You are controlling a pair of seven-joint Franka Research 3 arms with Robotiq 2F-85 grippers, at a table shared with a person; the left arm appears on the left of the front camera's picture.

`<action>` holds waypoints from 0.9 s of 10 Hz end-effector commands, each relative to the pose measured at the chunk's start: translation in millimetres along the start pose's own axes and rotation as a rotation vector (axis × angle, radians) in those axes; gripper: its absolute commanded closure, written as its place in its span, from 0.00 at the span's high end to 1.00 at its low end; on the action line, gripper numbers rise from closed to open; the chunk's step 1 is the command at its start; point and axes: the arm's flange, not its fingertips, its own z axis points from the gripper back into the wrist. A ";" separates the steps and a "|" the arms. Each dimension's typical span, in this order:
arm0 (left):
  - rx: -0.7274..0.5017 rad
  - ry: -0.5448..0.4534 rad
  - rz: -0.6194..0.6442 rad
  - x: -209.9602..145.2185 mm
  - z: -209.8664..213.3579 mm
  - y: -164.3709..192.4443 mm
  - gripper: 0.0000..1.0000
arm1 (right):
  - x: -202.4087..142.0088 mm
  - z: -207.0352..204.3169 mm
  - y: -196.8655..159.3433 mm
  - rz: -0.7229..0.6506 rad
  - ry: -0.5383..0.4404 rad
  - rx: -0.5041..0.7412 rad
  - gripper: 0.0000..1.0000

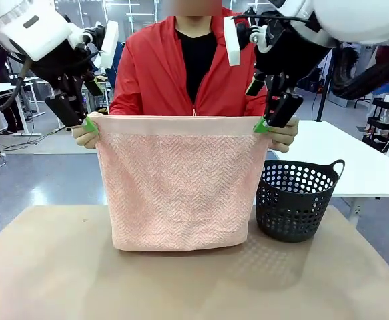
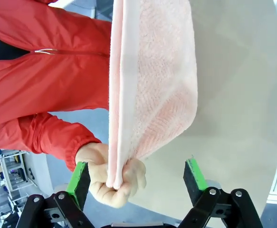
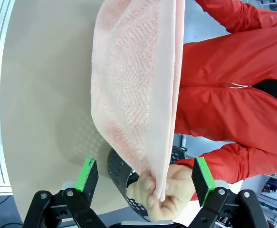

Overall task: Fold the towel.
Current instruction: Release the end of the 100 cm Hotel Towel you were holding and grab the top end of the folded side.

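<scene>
I am counting one towel (image 1: 177, 190), one black basket (image 1: 294, 203), one table (image 1: 47, 273), one person (image 1: 154, 73) with two hands (image 1: 84, 137), and two grippers: left gripper (image 2: 137, 176), right gripper (image 3: 145, 175).

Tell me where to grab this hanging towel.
Take the towel by its top corners, on the smooth band beside the person's hands, from the robot's side. It hangs flat from those corners, and the left pincer and right pincer stand open there.

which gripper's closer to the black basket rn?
Right. The right gripper is open at the towel's top corner, above the basket and a little to its left in the picture. The left gripper is open at the opposite top corner, the whole towel's width farther away.
</scene>
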 end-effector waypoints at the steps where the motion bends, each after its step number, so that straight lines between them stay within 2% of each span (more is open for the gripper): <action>1: -0.065 -0.008 -0.014 6.5 -10.8 22.9 1.00 | 3.5 -15.8 -23.8 0.012 0.043 0.042 1.00; 4: -0.120 0.002 -0.009 8.9 -42.6 43.9 1.00 | -2.7 -46.0 -48.0 -0.042 0.087 0.081 1.00; 7: -0.216 0.015 0.027 2.7 -72.5 46.4 1.00 | -10.9 -70.8 -55.4 -0.081 0.112 0.144 1.00; 8: -0.228 0.028 0.047 0.5 -77.5 46.0 0.64 | -13.3 -75.8 -56.8 -0.102 0.130 0.159 0.85; 9: -0.235 0.024 0.041 0.2 -77.8 45.4 0.42 | -13.4 -76.4 -56.8 -0.098 0.127 0.162 0.40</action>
